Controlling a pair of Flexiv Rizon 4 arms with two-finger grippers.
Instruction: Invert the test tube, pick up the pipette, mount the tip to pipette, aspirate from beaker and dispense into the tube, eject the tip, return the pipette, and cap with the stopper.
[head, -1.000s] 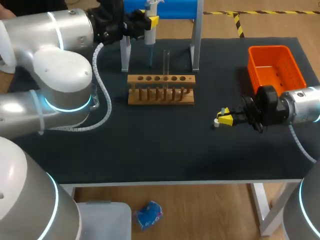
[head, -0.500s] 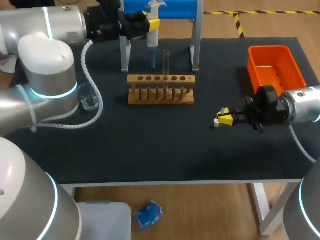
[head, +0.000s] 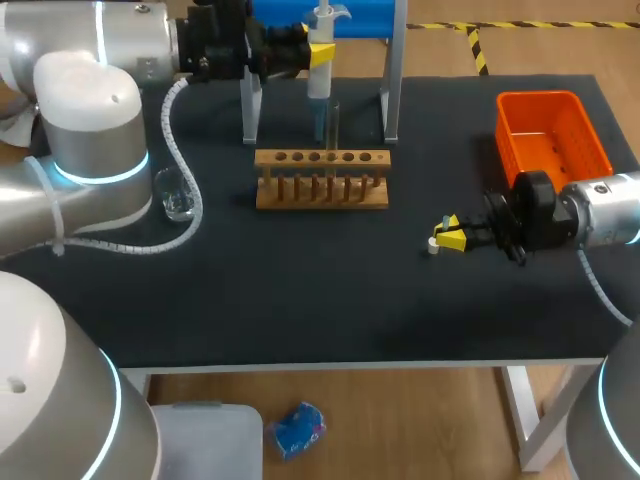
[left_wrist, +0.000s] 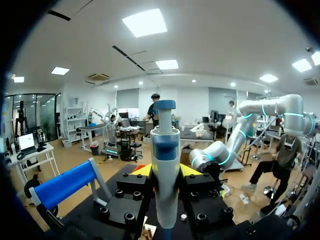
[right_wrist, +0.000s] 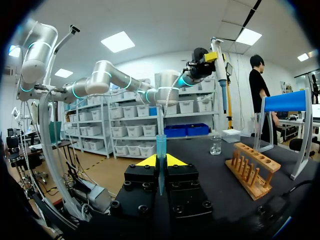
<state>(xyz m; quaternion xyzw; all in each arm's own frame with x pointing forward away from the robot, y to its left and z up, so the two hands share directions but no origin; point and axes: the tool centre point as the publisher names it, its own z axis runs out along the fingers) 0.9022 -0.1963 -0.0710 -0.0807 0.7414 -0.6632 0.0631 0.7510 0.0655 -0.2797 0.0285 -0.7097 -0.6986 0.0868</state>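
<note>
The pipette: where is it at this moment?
In the head view the pipette is at the far middle of the table, upright in my left hand, above the wooden rack and beside the test tube.

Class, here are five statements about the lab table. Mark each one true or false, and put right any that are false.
1. The left arm's jaws are shut on the pipette. True.
2. The test tube lies flat on the table. False: it stands upright in the wooden rack.
3. The orange basket sits on the right arm's side. True.
4. The beaker stands inside the basket. False: it stands on the table beside the left arm.
5. The right arm's jaws are empty. False: they grip a slim blue piece.
</note>
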